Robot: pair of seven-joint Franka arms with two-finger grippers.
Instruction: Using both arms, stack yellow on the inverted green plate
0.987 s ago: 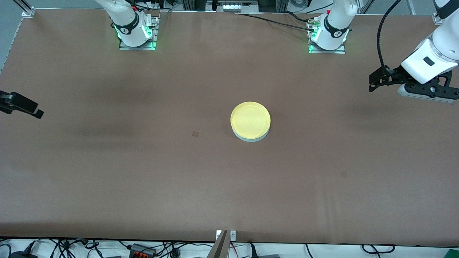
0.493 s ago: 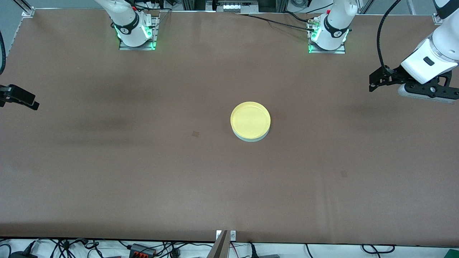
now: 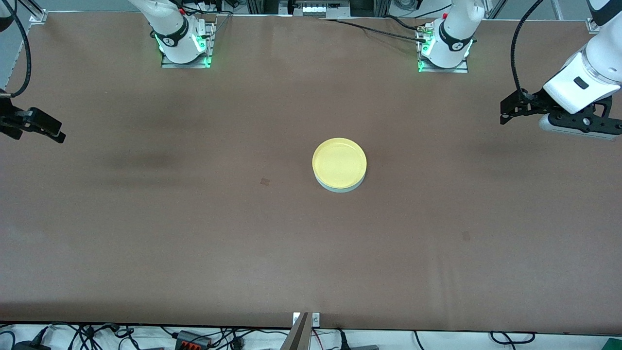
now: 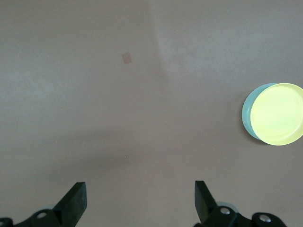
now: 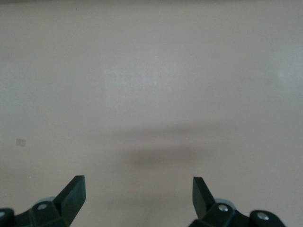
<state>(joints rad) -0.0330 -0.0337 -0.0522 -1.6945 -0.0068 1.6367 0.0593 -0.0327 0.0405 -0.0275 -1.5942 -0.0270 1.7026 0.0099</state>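
Note:
The pale-yellow plate (image 3: 339, 163) sits rim up on the mint-green plate (image 3: 340, 189) at the middle of the table; only a thin green edge shows under it. Both show in the left wrist view: the yellow plate (image 4: 277, 113) and a green crescent (image 4: 246, 115). My left gripper (image 3: 508, 111) hangs open and empty over the left arm's end of the table, well away from the plates; its jaws (image 4: 139, 203) stand wide apart. My right gripper (image 3: 52, 132) is open and empty over the right arm's end, with bare table between its fingers (image 5: 137, 194).
The brown table (image 3: 194, 233) carries a small dark square mark (image 3: 265, 182) beside the plates. The arm bases (image 3: 184, 46) (image 3: 444, 48) stand along the table edge farthest from the front camera. Cables and a metal bracket (image 3: 302, 333) lie past the nearest edge.
My right gripper has shifted a little away from the front camera and slightly toward the table's middle. The left arm and the plates have not moved.

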